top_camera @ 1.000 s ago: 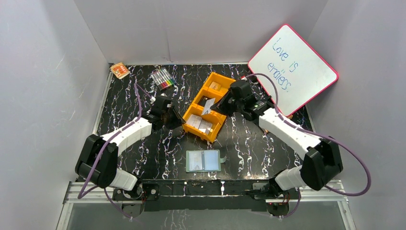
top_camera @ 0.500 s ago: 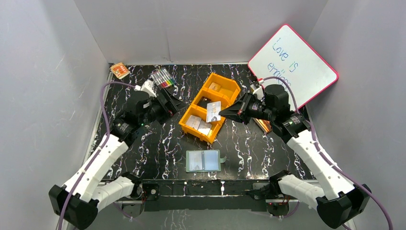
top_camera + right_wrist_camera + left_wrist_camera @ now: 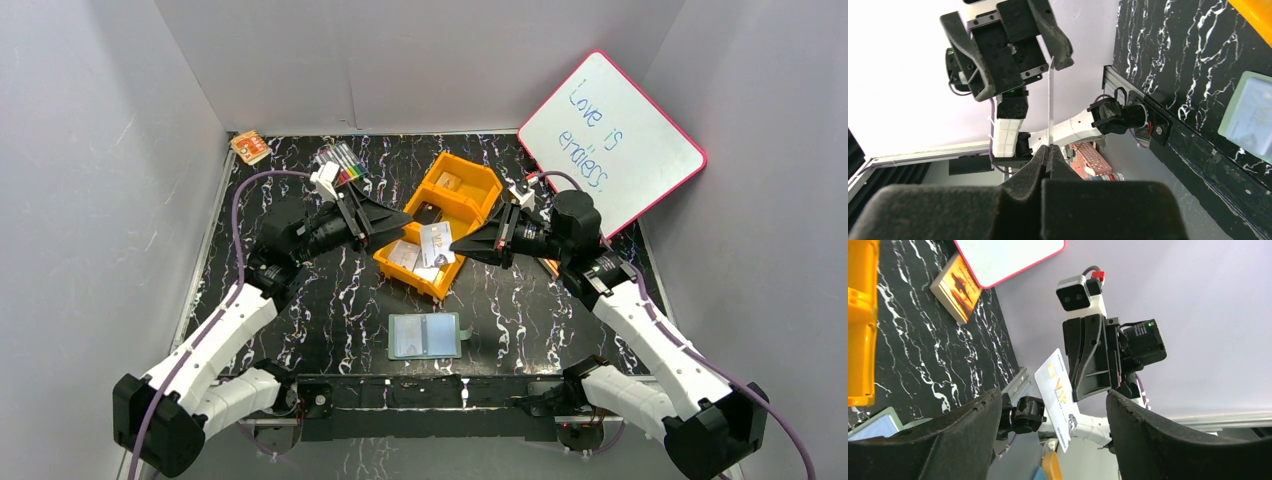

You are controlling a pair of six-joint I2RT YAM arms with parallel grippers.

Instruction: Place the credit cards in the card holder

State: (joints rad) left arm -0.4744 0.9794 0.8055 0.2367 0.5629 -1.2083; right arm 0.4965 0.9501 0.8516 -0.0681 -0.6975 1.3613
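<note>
My right gripper (image 3: 456, 246) is shut on one edge of a whitish credit card (image 3: 437, 243) and holds it above the orange tray's near end. The left wrist view shows that card (image 3: 1058, 395) face-on, printed "VIP", in line with the gap between my left gripper's (image 3: 1053, 440) spread fingers and farther out than they reach. My left gripper (image 3: 402, 219) is open, faces the card from the left and does not touch it. Edge-on in the right wrist view, the card (image 3: 1050, 100) rises from my shut right gripper (image 3: 1049, 150). More cards (image 3: 405, 256) lie in the tray. The card holder (image 3: 424, 335) lies open near the front edge.
The orange three-compartment tray (image 3: 472, 200) sits mid-table with small items in it. A pink-framed whiteboard (image 3: 612, 140) leans at the back right. A marker pack (image 3: 340, 163) and a small orange box (image 3: 250, 147) lie at the back left. Grey walls enclose the table.
The right gripper lifted the card out of the tray and turned it toward the left arm. The left gripper opened wide and swung right, up to the card.
</note>
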